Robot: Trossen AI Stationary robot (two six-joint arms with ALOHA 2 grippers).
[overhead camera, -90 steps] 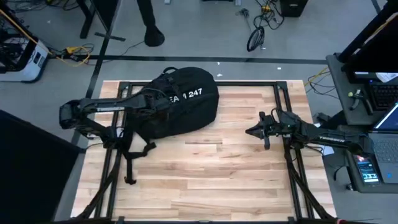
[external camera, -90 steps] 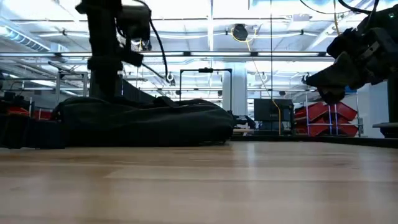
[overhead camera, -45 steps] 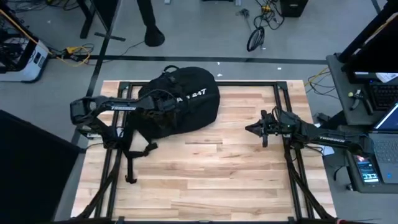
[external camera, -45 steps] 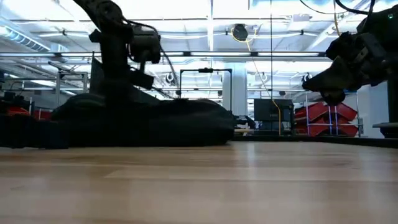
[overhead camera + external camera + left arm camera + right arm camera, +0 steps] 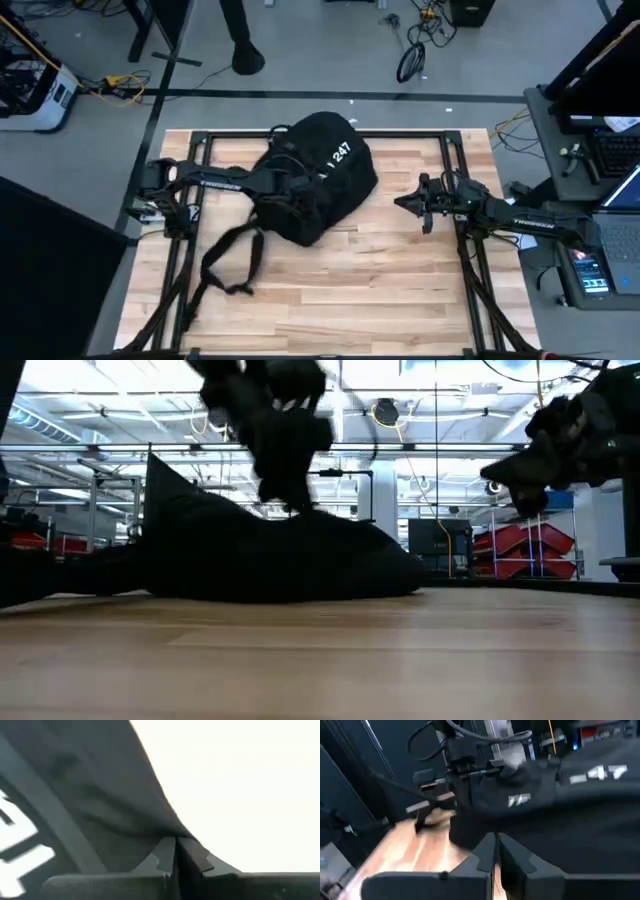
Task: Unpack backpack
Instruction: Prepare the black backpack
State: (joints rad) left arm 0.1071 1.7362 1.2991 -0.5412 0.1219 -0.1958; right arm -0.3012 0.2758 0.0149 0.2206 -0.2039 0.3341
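Wood-slat table (image 5: 400, 290), workshop floor beyond. The backpack (image 5: 325, 175) sits at the far-left middle; my left claw (image 5: 300, 196) is clenched on its fabric. Right claw (image 5: 408, 207) waits pinched, empty. I'd drag slowly, keeping the grip low.

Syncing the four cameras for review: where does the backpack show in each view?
High view: backpack at table's far centre-left.
Low view: dark mound left of centre.
Left wrist view: fabric fills the left, at the jaws.
Right wrist view: upper right.
Shared landmark: white lettering, except in the low view.
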